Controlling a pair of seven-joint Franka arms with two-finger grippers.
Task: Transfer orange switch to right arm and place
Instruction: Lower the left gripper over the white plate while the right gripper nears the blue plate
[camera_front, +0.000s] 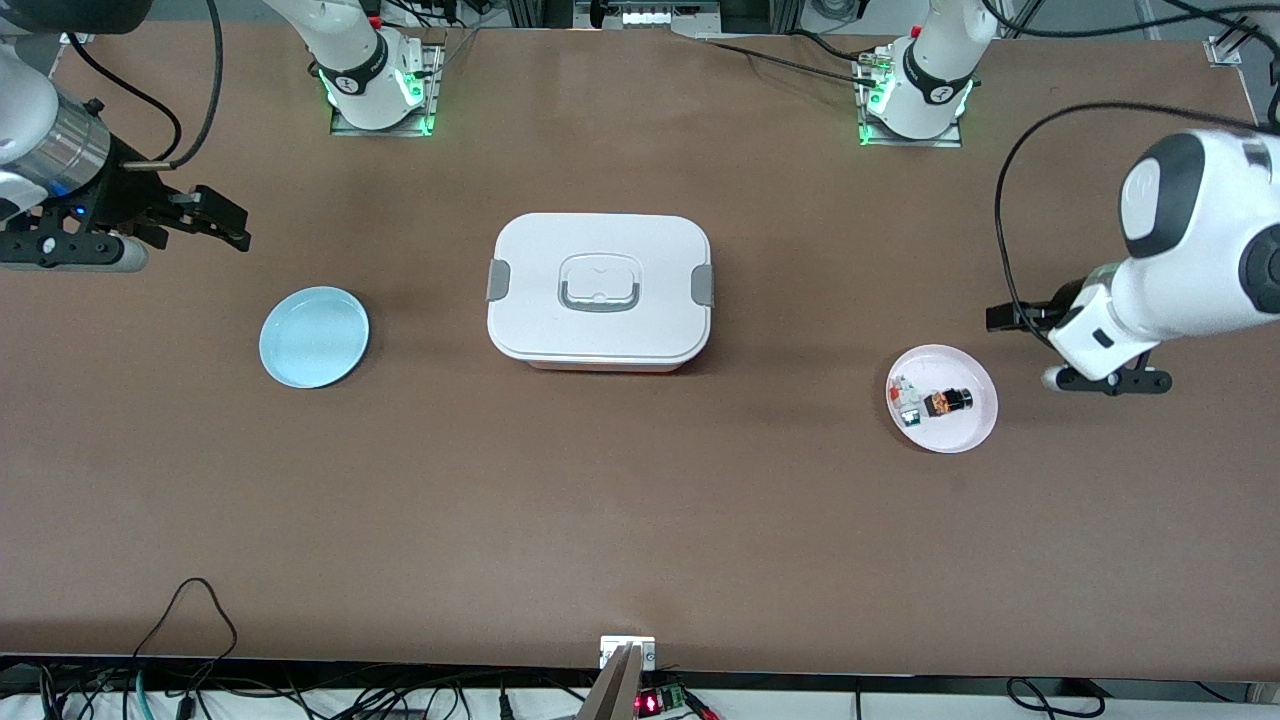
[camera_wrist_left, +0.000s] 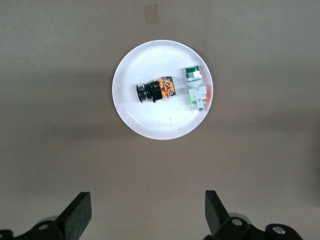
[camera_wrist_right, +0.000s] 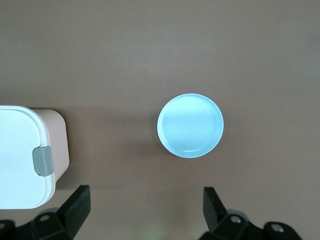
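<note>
While both my arms wait in the air, my left gripper (camera_wrist_left: 145, 215) hangs with fingers apart beside the white plate (camera_front: 972, 432), where the orange switch (camera_front: 947, 402) lies next to small white and green pieces (camera_wrist_left: 196, 86). My right gripper (camera_wrist_right: 145, 212), fingers spread, hovers near the blue plate (camera_front: 314, 337).

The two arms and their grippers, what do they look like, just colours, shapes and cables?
The left arm is glossy white with dark grey joint caps and a looping black cable; the left gripper has wide-set black fingers. The right arm is white with a silver ribbed ring and a black cable; the right gripper is black, its wrist lit blue. Both bases glow green.
</note>
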